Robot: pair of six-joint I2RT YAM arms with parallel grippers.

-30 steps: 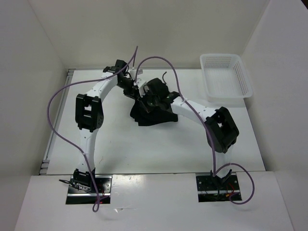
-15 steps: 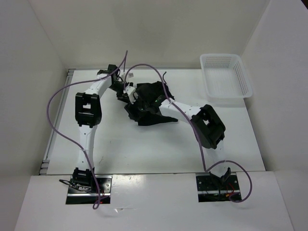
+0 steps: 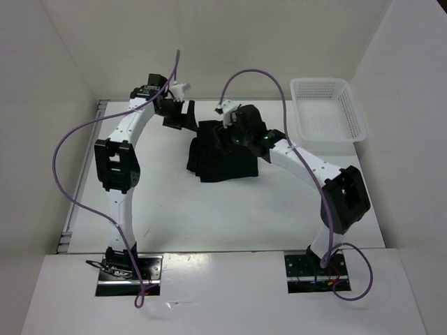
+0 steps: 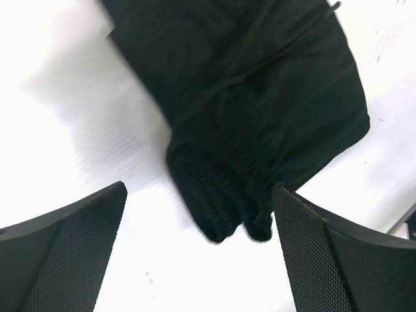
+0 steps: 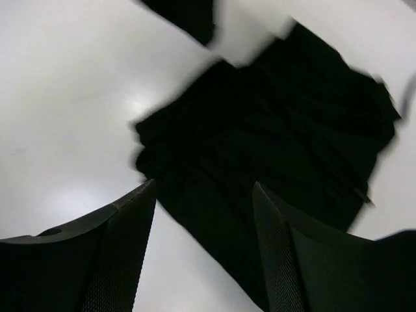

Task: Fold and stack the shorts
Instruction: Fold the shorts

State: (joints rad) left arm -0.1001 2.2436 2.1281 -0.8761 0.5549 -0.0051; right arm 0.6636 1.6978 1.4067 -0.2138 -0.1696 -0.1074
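The black shorts [image 3: 222, 160] lie in a lumpy heap on the counter [image 3: 209, 209], just below both claws. The left claw [image 4: 199, 195] is spread wide, holding nothing. The right claw [image 5: 205, 188] is spread too.

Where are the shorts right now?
In the top view, the shorts lie in a heap on the table, around its far middle, to the left of the white basket.
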